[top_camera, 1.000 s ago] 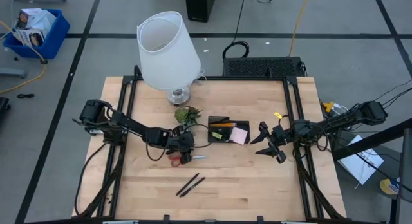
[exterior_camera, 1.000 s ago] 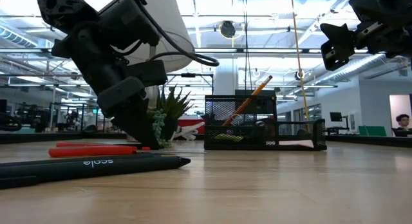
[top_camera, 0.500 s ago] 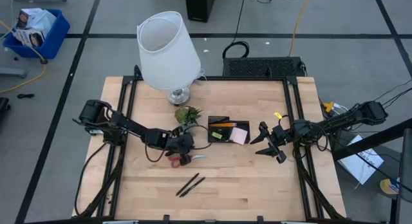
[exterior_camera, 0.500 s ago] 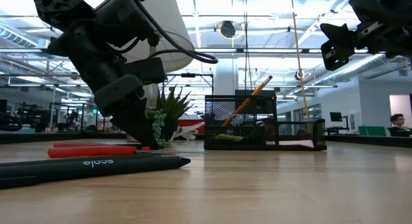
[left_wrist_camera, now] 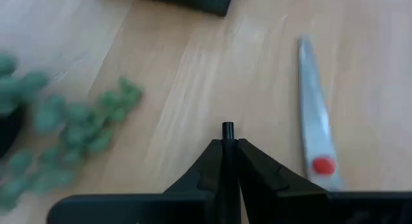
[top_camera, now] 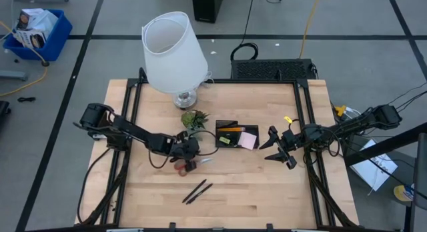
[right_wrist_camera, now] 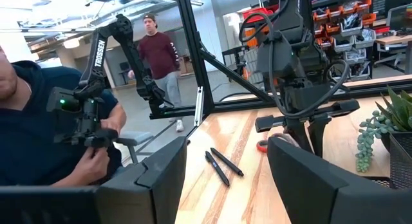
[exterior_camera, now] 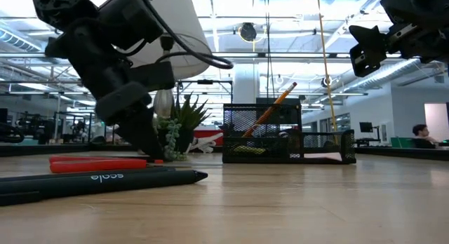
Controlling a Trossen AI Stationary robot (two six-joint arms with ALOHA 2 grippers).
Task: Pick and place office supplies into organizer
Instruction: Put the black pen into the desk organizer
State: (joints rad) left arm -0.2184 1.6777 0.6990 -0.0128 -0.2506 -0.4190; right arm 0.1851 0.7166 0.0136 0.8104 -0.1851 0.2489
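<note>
Left end effector (top_camera: 187, 159) down on the worktop (top_camera: 253, 192) at the red-handled scissors (top_camera: 185, 167), just at 6 o'clock of the small plant (top_camera: 194, 118). Its wrist camera shows the two fingers (left_wrist_camera: 222, 169) pressed together with only a thin dark stub between the tips; the scissor blade lies alongside, not between them. My guess is the pinch landed beside the blade or on something very slim, but I cannot tell from here whether anything is truly caught. The low angle suits a flat thing lying on wood.

Right end effector (top_camera: 279, 147) hangs spread and empty at 3 o'clock of the organizer (top_camera: 228, 125), clear of it, probably waiting its turn.

Organizer sits mid-worktop, at 3 o'clock of the plant. Already inside: an orange pencil (exterior_camera: 270, 108) leaning up out of the tall cell, a pink sticky pad (top_camera: 249, 140), a yellow-green bit (top_camera: 225, 141). Two dark pens (top_camera: 197, 191) lie loose toward 6 o'clock, well apart from the organizer.

Worktop is pale butcher-block on a black frame; a white-shaded lamp (top_camera: 175, 53) stands at 11 o'clock. Grey floor, blue bin (top_camera: 37, 29) far off at 10 o'clock. People show in the room beyond, one seated close with a handheld controller.
</note>
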